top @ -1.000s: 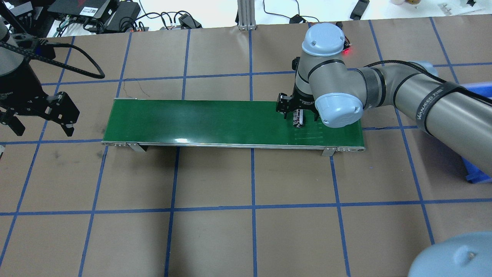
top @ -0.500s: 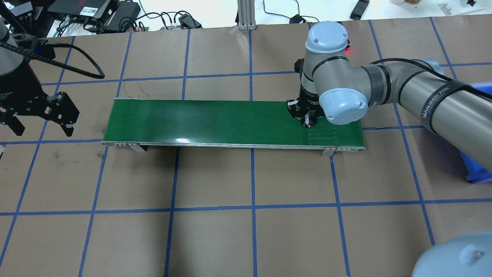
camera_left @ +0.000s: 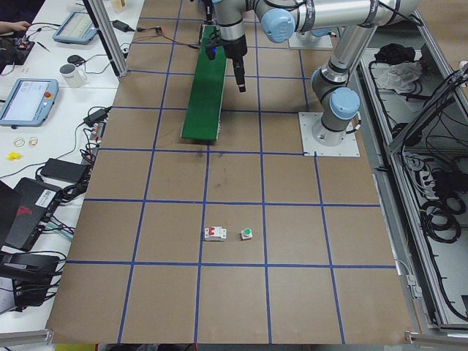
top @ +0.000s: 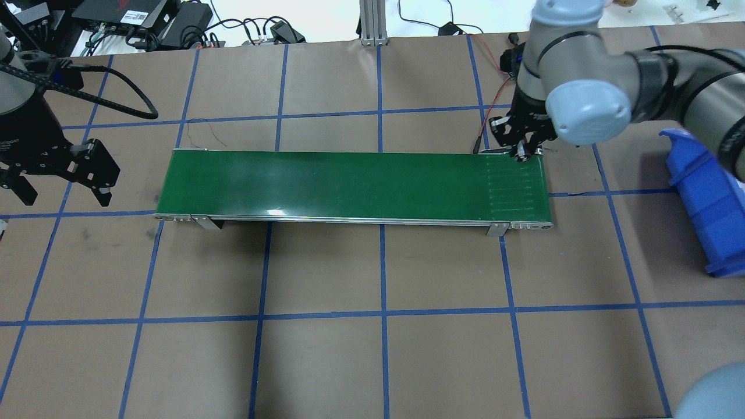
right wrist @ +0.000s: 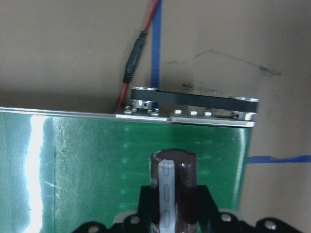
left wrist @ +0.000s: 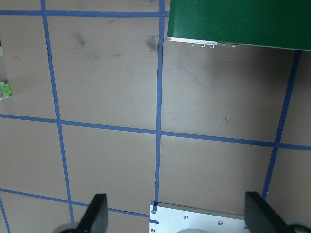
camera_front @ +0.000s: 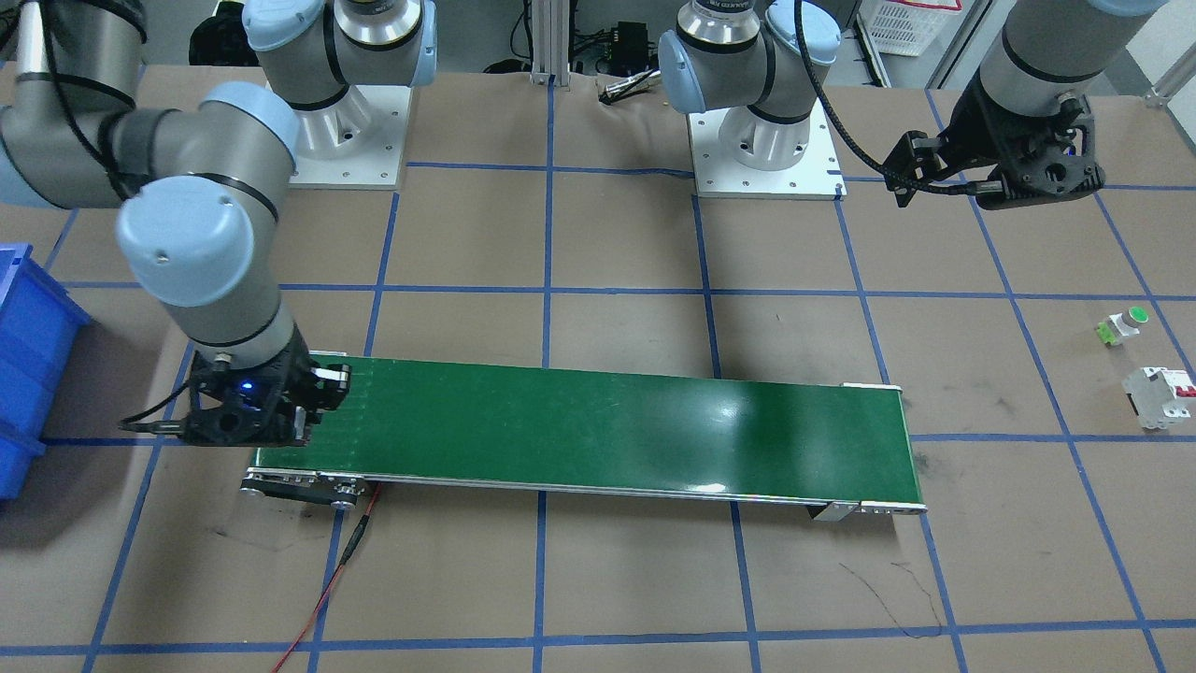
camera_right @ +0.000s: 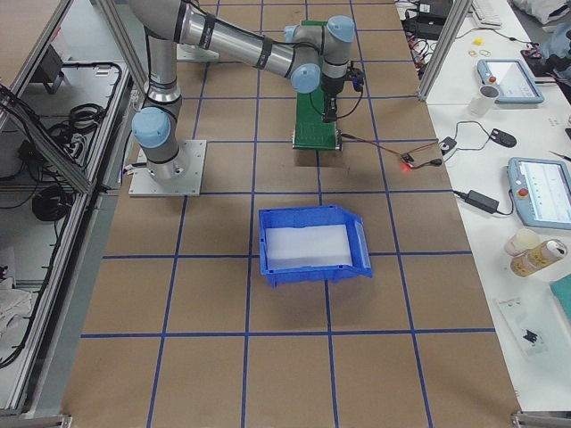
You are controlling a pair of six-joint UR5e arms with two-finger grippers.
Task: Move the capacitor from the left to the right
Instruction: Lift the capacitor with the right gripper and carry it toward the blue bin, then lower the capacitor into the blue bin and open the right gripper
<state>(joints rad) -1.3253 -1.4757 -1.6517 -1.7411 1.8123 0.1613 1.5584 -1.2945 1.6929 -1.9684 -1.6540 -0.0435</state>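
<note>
The capacitor (right wrist: 174, 187), a dark brown cylinder with a pale stripe, is held in my right gripper (top: 525, 151). The right wrist view shows it upright between the jaws, over the far right corner of the green conveyor belt (top: 349, 180). In the overhead view only its pale end (top: 520, 153) shows under the wrist. My left gripper (top: 63, 193) is open and empty, hovering over the brown table left of the belt. In the left wrist view its fingers (left wrist: 95, 213) stand wide apart.
A blue bin (top: 704, 192) stands right of the belt. A white circuit breaker (camera_front: 1159, 397) and a green-capped push-button (camera_front: 1121, 324) lie on the robot's left side of the table. A red and black wire (camera_front: 327, 579) runs from the belt's right end.
My right gripper closed on the capacitor on the belt, then carried it right and toward the belt's far right corner. The left arm has not moved.
</note>
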